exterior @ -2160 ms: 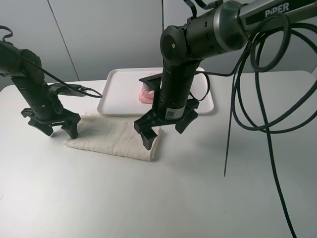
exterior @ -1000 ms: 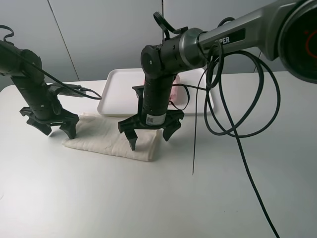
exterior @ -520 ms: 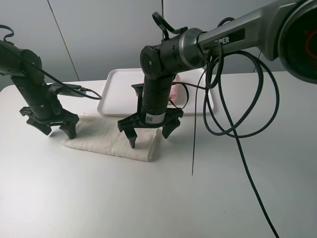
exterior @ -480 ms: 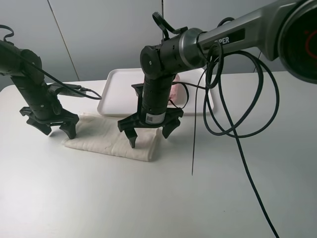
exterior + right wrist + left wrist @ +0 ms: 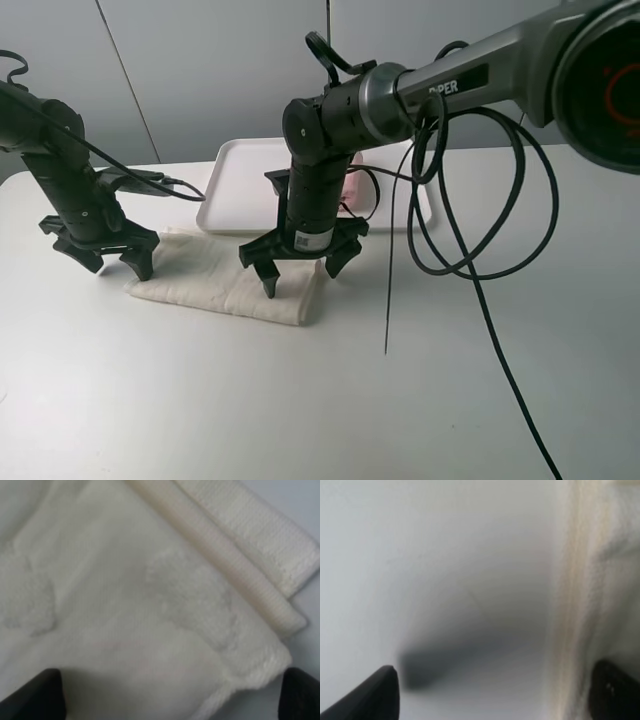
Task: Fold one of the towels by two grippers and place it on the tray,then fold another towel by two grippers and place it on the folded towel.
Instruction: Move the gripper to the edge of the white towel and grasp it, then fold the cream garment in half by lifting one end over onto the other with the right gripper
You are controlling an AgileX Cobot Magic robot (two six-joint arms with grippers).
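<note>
left gripper, jaws wide, straddles cream towel left edge; right gripper, jaws wide, over its right end (both low). tray upper centre; table open across lower frame.

"PIPER" in white on the right arm.

- The right arm, in the upper middle of the frame, is black and rounded. It turns grey towards the upper right, where white letters end in "PER".
- A white label with small dark print sits on its wrist.
- A round joint cap in the upper right corner carries red markings.
- Thick black cables loop on the right.
- The left arm, at the left edge, is matt black with a thin black cable.
- The left gripper and right gripper are black, with claw-like fingers.
</note>
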